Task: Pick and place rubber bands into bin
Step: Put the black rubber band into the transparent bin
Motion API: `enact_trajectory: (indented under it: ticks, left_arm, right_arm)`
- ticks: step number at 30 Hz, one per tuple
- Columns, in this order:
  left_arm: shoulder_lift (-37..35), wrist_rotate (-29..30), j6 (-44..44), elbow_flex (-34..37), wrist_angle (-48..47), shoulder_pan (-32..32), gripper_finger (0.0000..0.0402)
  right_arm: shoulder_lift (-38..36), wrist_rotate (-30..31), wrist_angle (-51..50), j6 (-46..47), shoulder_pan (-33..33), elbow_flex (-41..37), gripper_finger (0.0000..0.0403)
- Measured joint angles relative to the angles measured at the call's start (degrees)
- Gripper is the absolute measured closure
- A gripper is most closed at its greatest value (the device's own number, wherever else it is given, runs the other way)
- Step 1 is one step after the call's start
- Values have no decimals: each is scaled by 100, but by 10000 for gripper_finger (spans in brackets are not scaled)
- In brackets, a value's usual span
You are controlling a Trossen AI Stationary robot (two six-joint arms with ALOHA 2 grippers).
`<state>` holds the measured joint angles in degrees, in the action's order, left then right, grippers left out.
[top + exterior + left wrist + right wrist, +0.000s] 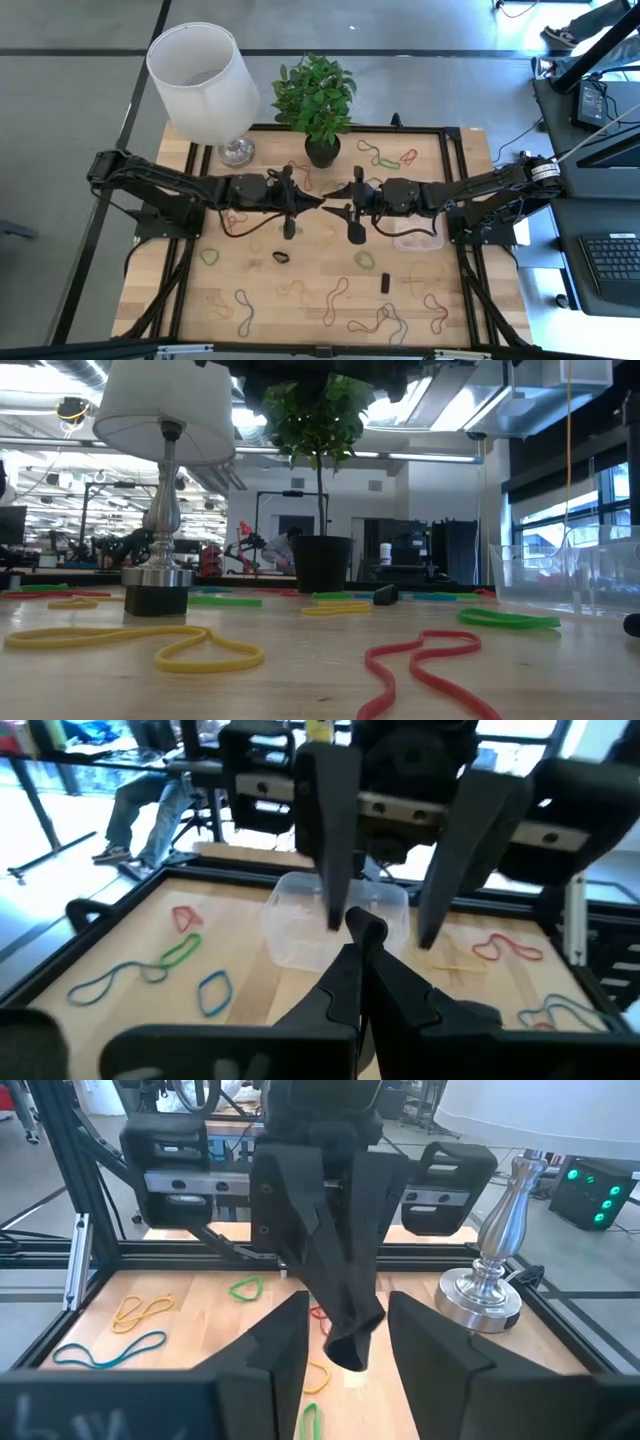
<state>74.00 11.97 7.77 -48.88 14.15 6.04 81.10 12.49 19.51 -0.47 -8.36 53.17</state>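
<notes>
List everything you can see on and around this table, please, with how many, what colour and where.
rubber bands: many, red, green, yellow, orange, dark; scattered over the table.
bin: one, clear plastic; right side, under the right arm.
lamp: one, white shade, silver base; far left corner.
plant: one, green, black pot; far edge, centre.
small blocks: at least one, black; near centre.
laptop: one, dark; beside the table, right.
person: one, seated beyond the table; left wrist view.
left gripper: fingers shut, above table centre.
right gripper: fingers open, facing it.
</notes>
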Motion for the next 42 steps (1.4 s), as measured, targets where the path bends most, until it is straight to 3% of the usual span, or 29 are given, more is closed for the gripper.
enact_trajectory:
  ticks: [22,32,42]
  left_arm:
    - [2,-121,2,0,152,-21,398]
    - [2,-111,2,0,138,-21,397]
    - [4,-95,1,0,141,-21,329]
  right_arm:
    - [-2,0,205,-4,-1,-2,311]
    - [-4,4,203,-3,-4,-2,395]
    - [-4,-6,203,-3,-4,-2,398]
